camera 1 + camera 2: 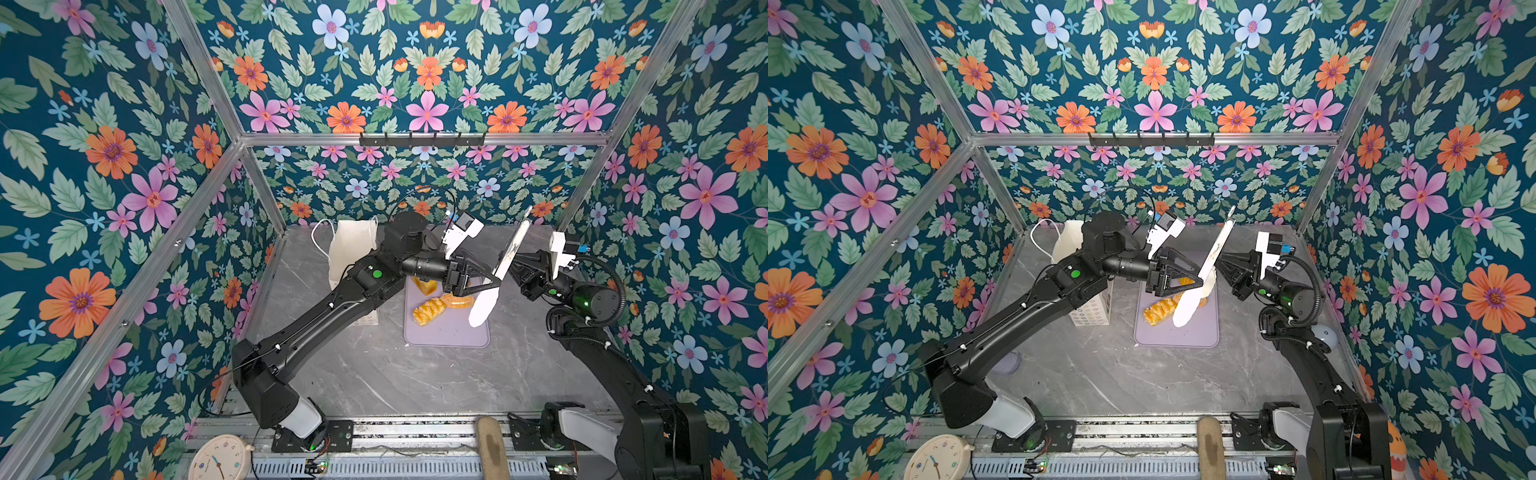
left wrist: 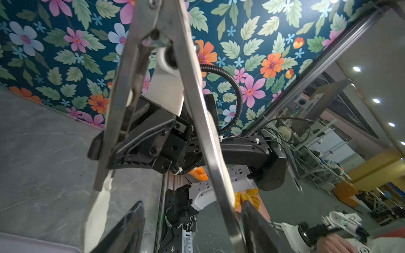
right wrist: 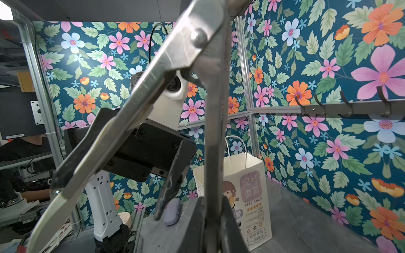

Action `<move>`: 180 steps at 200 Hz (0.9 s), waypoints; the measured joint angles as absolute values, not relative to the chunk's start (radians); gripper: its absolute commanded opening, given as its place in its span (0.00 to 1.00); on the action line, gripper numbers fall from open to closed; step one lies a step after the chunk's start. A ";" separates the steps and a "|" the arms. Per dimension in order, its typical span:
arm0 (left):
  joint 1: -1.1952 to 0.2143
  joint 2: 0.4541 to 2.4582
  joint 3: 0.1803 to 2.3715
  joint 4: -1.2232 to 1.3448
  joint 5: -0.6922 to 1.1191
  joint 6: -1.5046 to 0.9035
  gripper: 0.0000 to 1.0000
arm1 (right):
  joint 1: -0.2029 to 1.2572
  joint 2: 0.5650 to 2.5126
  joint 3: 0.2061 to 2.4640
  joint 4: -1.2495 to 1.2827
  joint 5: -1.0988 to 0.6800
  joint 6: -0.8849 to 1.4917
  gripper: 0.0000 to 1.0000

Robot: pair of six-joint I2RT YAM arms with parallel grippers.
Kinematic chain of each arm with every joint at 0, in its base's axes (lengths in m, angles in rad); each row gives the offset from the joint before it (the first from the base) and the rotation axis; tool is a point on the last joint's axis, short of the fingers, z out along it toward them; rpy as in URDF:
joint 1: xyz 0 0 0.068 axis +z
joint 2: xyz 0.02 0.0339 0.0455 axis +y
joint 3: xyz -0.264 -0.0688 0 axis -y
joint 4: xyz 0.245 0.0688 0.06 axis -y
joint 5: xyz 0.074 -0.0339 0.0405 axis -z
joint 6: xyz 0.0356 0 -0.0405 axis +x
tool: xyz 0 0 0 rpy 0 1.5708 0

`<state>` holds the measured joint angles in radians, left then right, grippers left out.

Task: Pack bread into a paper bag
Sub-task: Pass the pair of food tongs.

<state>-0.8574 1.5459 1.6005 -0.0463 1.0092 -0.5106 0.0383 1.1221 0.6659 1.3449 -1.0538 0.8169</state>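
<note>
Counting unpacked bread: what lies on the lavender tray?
A braided roll, a seeded roll and a blocky loaf show; the left gripper and tongs hide the tray farther back.

Steel tongs (image 1: pixel 505 262) above lilac tray (image 1: pixel 446 332) on grey marble table (image 1: pixel 374 374); clock (image 1: pixel 220 457) at front; hook rail (image 1: pixel 422 140) behind.

Left tool (image 1: pixel 493 279) spread apart faces right tool (image 1: pixel 515 260) clamped tight.

The paper bag (image 1: pixel 351 249) stands upright with its top open. It is white with cord handles, and one face carries a cartoon girl and a lilac label. At its 4 o'clock in a top view, three golden pieces lie close together: a blocky loaf (image 1: pixel 424 286), a braided glazed roll (image 1: pixel 428 311) and a partly hidden seeded roll (image 1: pixel 457 301).
</note>
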 measured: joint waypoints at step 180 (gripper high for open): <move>-0.879 1.568 1.588 0.035 1.074 -0.569 0.38 | 0.043 1.111 0.645 1.354 -1.103 0.781 0.00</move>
